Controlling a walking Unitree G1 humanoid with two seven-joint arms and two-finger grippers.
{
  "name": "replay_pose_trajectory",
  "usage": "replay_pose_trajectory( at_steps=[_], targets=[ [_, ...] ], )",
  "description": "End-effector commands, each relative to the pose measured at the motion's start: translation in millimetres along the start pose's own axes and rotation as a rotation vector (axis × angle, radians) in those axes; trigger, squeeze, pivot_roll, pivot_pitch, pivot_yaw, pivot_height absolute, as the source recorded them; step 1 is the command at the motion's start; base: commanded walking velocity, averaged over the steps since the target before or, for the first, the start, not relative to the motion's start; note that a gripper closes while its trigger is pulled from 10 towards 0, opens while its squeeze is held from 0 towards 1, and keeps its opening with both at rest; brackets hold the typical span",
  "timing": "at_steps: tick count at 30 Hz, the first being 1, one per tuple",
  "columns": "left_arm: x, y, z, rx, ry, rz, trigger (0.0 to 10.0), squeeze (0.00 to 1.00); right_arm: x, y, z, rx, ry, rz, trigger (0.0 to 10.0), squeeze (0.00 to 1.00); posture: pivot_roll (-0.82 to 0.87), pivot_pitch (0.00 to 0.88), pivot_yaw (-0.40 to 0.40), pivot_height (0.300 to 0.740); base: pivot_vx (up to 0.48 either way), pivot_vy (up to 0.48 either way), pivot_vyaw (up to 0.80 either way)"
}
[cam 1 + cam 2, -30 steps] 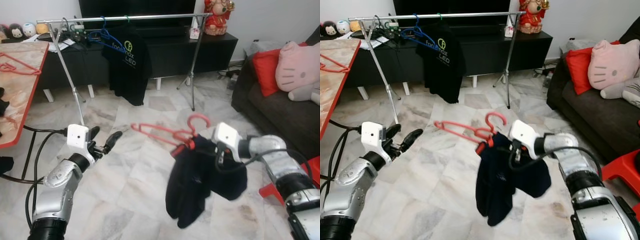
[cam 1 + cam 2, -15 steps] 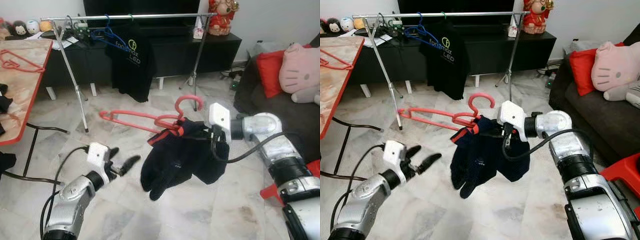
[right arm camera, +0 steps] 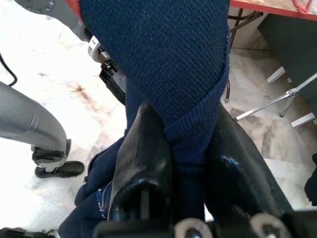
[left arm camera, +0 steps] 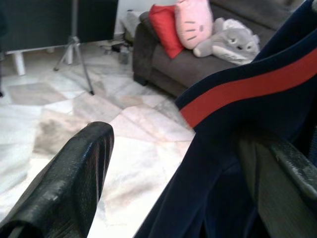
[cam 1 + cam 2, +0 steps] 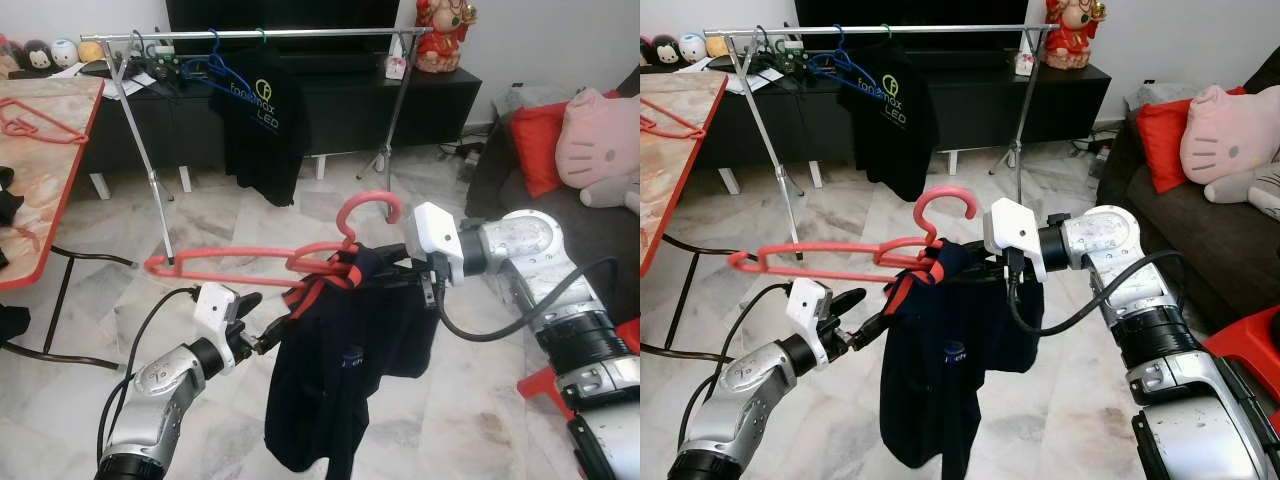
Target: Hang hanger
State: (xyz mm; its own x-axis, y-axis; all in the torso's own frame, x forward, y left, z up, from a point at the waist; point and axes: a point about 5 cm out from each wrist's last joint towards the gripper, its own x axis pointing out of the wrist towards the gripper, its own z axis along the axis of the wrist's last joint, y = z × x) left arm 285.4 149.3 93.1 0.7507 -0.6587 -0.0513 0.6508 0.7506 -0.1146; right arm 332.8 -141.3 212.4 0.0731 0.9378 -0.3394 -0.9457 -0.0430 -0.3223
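1. Left eye view: my right end effector (image 5: 398,268) is clamped on a fold of the navy garment (image 5: 335,370), which hangs on the pink hanger (image 5: 270,262) in mid-air over the marble floor (image 5: 220,225), well short of the clothes rail (image 5: 260,34).
2. The right wrist view confirms it: both black fingers (image 3: 143,158) pinch a bunched wad of navy knit between them. As far as I can see, I hold the hanger's arm through the cloth.
3. My left end effector (image 5: 862,318) is spread open just beside the garment's red-trimmed shoulder, with one finger against the cloth and nothing gripped.
4. The hanger sits almost level, its hook (image 5: 368,207) pointing up and its long arm (image 5: 200,268) sticking out to my left, bare of cloth.
5. Main risk, as I judge it: because I hold the hanger through fabric, the hanger could slide out of the neck and drop during the lift.
6. The garment is bunched toward one side, so the hanger may tip and the hook may turn away from the rail.
7. The rail already carries a black T-shirt (image 5: 255,120) and a blue hanger (image 5: 205,68); the long free arm could snag them.
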Motion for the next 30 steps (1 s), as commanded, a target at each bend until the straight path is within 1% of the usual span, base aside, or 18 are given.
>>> replay_pose_trajectory(
  at_steps=[1,4,5,6,7,8,9,10,11,13,14,19,22,25,30],
  targets=[
    [4.5,-5.1,4.3,-0.006,-0.012,-0.04,10.0,0.0,-4.6,-0.3,6.9,-0.029,-0.012,0.001,0.0,0.0,-0.06,0.0,-0.108,0.74,0.0,0.0,0.0],
    [6.1,-7.8,4.6,0.002,-0.009,-0.061,10.0,0.0,-4.2,1.6,5.9,-0.023,-0.007,0.005,0.0,0.0,-0.06,0.0,-0.109,0.74,0.0,0.0,0.0],
    [6.8,-8.0,5.4,0.002,-0.012,-0.062,5.8,0.0,-4.0,2.6,5.3,-0.02,-0.004,0.007,0.0,0.0,-0.06,0.0,-0.109,0.74,0.0,0.0,0.0],
    [7.2,-8.0,5.9,0.002,-0.015,-0.063,5.8,0.0,-4.1,3.1,5.2,-0.018,-0.003,0.008,0.0,0.0,-0.06,0.0,-0.109,0.74,0.0,0.0,0.0],
    [7.6,-8.4,6.4,0.002,-0.02,-0.066,3.9,0.0,-4.2,3.6,4.2,-0.014,0.0,0.007,0.0,0.0,-0.06,0.0,-0.109,0.74,0.0,0.0,0.0],
    [7.9,-8.8,7.1,0.002,-0.026,-0.071,4.2,0.0,-4.7,4.0,2.5,-0.007,0.005,0.006,0.0,0.0,-0.06,0.0,-0.109,0.74,0.0,0.0,0.0],
    [7.8,-9.1,7.6,0.002,-0.028,-0.074,4.7,0.0,-5.3,4.2,1.7,-0.003,0.007,0.005,0.0,0.0,-0.06,0.0,-0.109,0.74,0.0,0.0,0.0],
    [7.4,-9.3,7.9,0.001,-0.028,-0.077,8.3,0.0,-6.1,4.3,0.7,0.002,0.01,0.002,0.0,0.0,-0.06,0.0,-0.108,0.74,0.0,0.0,0.0],
    [6.8,-9.8,8.0,0.0,-0.026,-0.085,10.0,0.0,-7.2,4.3,-0.7,0.008,0.015,0.0,0.0,0.0,-0.06,0.0,-0.108,0.74,0.0,0.0,0.0],
    [5.0,-11.5,7.7,-0.001,-0.014,-0.109,10.0,0.0,-9.8,4.2,-5.3,0.016,0.043,-0.003,0.0,0.0,-0.06,0.0,-0.107,0.74,0.0,0.0,0.0],
    [3.4,-12.7,7.1,0.008,0.003,-0.127,10.0,0.0,-12.0,4.4,-10.0,0.014,0.08,-0.003,0.0,0.0,-0.06,0.0,-0.107,0.74,0.0,0.0,0.0],
    [0.5,-12.5,5.9,0.021,0.02,-0.139,10.0,0.0,-15.7,5.9,-16.8,0.011,0.137,0.004,0.0,0.0,-0.06,0.0,-0.108,0.74,0.0,0.0,0.0],
    [-0.7,-11.5,4.8,0.026,0.03,-0.154,10.0,0.0,-19.7,8.2,-17.5,0.017,0.153,0.042,0.0,0.0,-0.06,0.0,-0.111,0.74,0.0,0.0,0.0],
    [-0.1,-12.0,4.3,0.024,0.036,-0.166,10.0,0.0,-21.2,6.8,-17.6,0.015,0.162,0.041,0.0,0.0,-0.06,0.0,-0.111,0.74,0.0,0.0,0.0],
    [5.4,-13.9,3.6,0.029,0.036,-0.175,10.0,0.0,-21.5,4.9,-12.7,0.003,0.155,0.057,0.0,0.0,-0.07,0.0,-0.118,0.74,0.0,0.0,0.0]
  ],
)
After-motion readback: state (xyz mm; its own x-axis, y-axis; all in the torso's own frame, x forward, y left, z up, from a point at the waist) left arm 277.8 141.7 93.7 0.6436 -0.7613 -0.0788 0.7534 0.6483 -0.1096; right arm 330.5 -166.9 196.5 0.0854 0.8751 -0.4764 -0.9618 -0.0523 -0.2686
